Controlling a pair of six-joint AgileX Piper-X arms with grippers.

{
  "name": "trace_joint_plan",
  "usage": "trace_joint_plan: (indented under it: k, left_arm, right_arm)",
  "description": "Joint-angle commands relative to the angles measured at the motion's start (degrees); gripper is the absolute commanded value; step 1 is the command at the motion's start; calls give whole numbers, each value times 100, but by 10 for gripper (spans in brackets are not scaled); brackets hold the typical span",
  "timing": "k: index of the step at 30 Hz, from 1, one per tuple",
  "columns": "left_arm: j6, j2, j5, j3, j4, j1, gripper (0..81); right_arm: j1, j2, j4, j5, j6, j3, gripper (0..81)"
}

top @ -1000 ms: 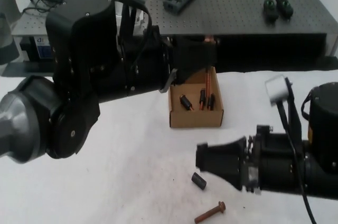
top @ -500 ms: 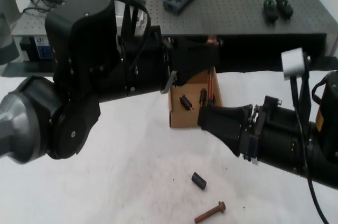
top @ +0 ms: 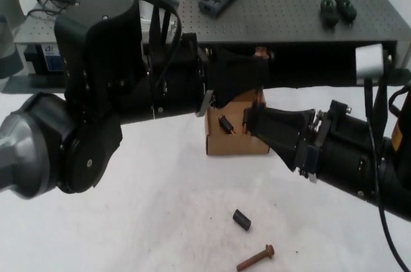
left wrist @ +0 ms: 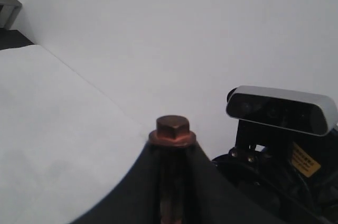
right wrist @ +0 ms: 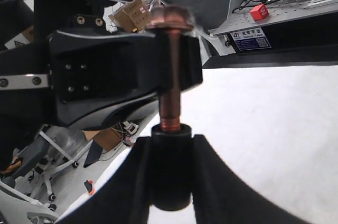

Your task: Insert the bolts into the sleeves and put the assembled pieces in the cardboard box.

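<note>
High view: one bolt, one sleeve, loose

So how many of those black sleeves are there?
5: a sleeve in the right gripper, a sleeve loose on the white cloth, three sleeves in the cardboard box; the right arm may hide more.

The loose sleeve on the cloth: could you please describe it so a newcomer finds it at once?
Find the cardboard box mid-bench on the white cloth. Nearer the camera lies a small black sleeve, beside a copper bolt. Unlike the box's pieces, it carries no bolt.
</note>
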Motion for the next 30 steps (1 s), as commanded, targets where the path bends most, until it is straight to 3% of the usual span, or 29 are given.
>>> trace_joint_plan:
  k: [1,4,8,9,16,24,30]
  left_arm:
    - [34,-59,212,-22,-92,-8,1]
    - [18,-59,228,-22,49,-8,99]
    - [35,-59,-16,-22,401,-8,467]
    - [35,-59,-174,-22,550,-8,527]
    - [1085,-42,-1466,-22,2143,-8,474]
    - [2032,-14,-1704,-22,3483,-8,474]
    - [2322,-14,-2153,-22,4209,-8,474]
  right_arm:
    - [-63,12,-113,152,20,-65,7]
    - [-63,12,-113,171,-139,-65,7]
    - [-343,77,-32,547,-342,-152,7]
    - [-491,157,49,554,-502,-244,7]
    - [-1320,1754,1275,581,-1484,-1878,7]
    - [-1211,4661,3833,1461,-2432,-4936,7]
    - [-1070,6247,5171,1825,-2661,-6585,7]
